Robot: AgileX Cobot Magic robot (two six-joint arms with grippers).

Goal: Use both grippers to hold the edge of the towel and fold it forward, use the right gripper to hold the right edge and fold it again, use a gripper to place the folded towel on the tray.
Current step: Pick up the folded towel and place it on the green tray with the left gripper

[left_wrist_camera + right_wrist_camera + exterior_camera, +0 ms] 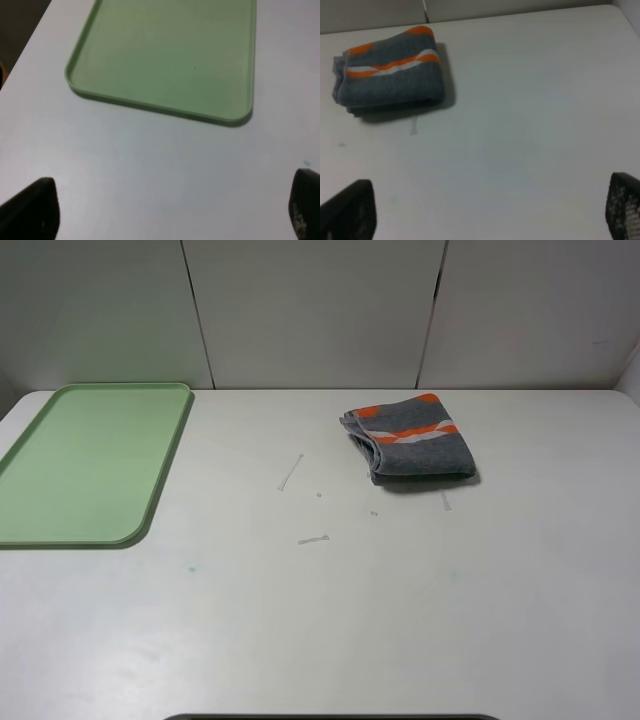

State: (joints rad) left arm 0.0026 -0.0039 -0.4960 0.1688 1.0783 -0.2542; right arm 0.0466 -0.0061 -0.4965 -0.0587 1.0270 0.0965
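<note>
- Towel [412, 438] lies folded on the table [300, 620], at 1 o'clock from centre. Long axis runs 9-to-3, stripes toward 12.
- Tray [90, 460] at 9 o'clock, well apart from it.
- Left gripper [167, 207] and right gripper [485, 207] are both released, holding nothing.
- Right arm looks nearer; the towel sits ahead of its fingers.

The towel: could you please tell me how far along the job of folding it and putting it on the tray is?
Done: the towel lies folded in a compact bundle on the table, so both folds look finished. In hand: nothing; the left gripper and right gripper are open and hold nothing. Left: picking the towel up and setting it on the tray, which has nothing on it.
</note>
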